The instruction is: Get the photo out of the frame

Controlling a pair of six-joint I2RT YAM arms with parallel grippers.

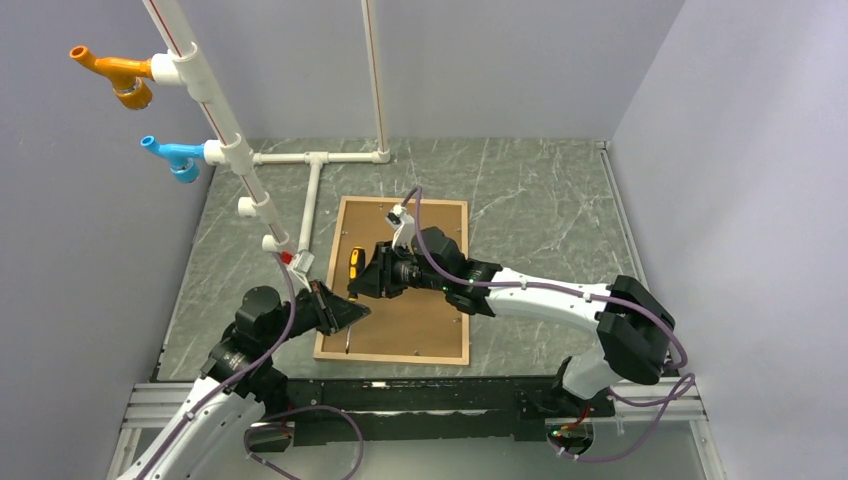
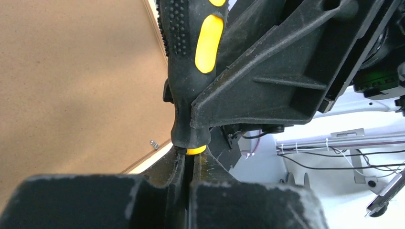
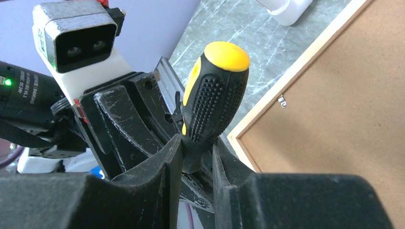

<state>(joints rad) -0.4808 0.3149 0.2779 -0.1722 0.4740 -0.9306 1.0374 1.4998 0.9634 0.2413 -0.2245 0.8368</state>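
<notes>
The light-wood frame (image 1: 393,357) lies face down on the table, its plain brown back (image 1: 420,320) up; the photo's printed side is hidden. A screwdriver with a black and yellow handle (image 1: 355,262) is held over the frame's left edge. My left gripper (image 1: 340,312) is shut on its shaft just below the handle (image 2: 191,71). My right gripper (image 1: 372,280) is shut on the lower neck of the handle (image 3: 215,95). The frame's moulding (image 3: 286,81) and a small metal clip (image 3: 282,100) show beside the brown back (image 3: 344,109).
A white pipe structure (image 1: 315,190) stands at the back left, with an orange fitting (image 1: 115,75) and a blue fitting (image 1: 172,155). Grey walls close in both sides. The arms' mounting rail (image 1: 400,395) runs along the near edge.
</notes>
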